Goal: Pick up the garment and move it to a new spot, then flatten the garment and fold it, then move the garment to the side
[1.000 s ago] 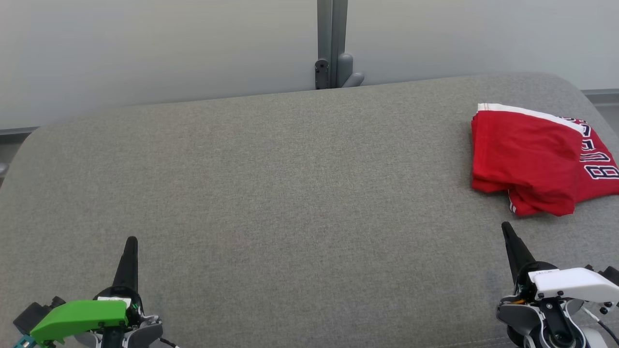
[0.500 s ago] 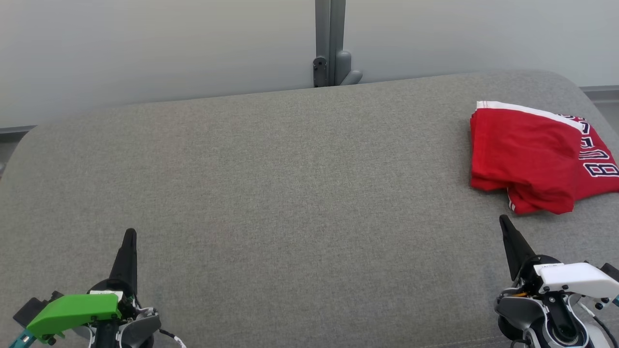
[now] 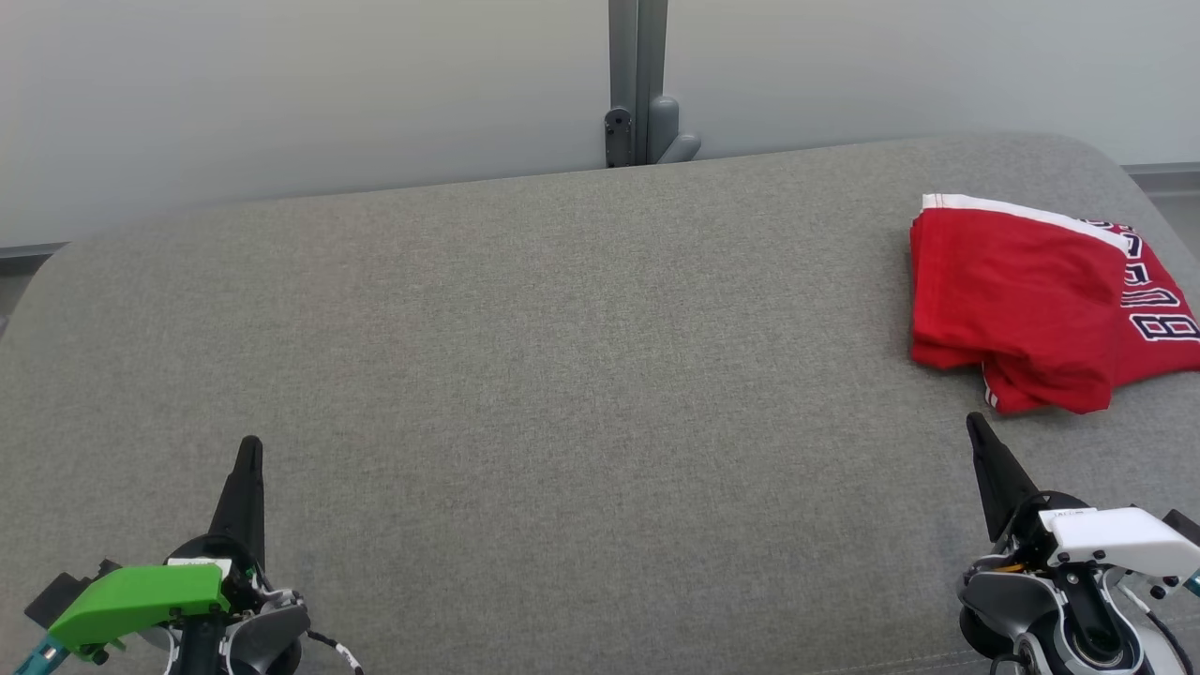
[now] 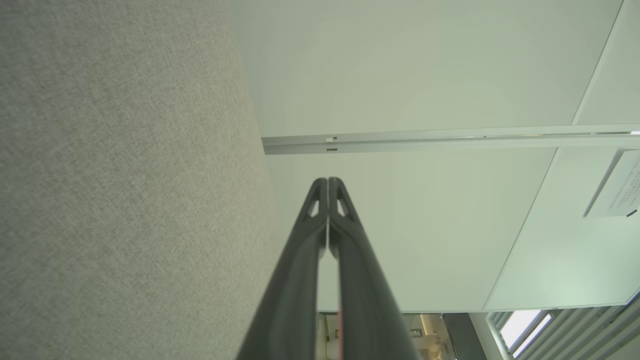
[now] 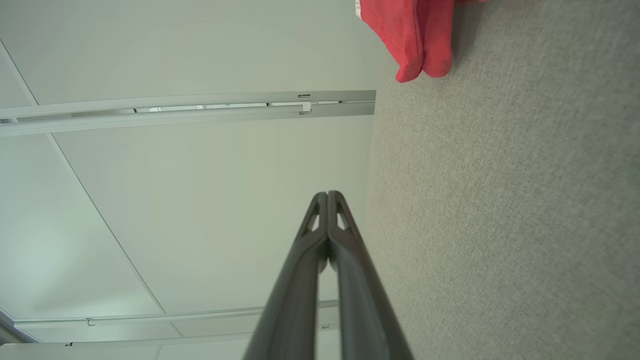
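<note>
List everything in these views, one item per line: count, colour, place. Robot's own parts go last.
Grey woven-fabric padded surface: one, grey, spanning the head view.
Folded red fabric garment with white trim and dark lettering: one, red, at the surface's far right.
Grey metal post with bracket: one, grey, behind the surface, centre.
Pale wall panels: two, off-white, either side of the post.
White paper notice: one, white, on the wall in the left wrist view.
Left hand: one, dark fingers shut and empty, green cover, lower left.
Right hand: one, dark fingers shut and empty, white cover, lower right, apart from the garment.
</note>
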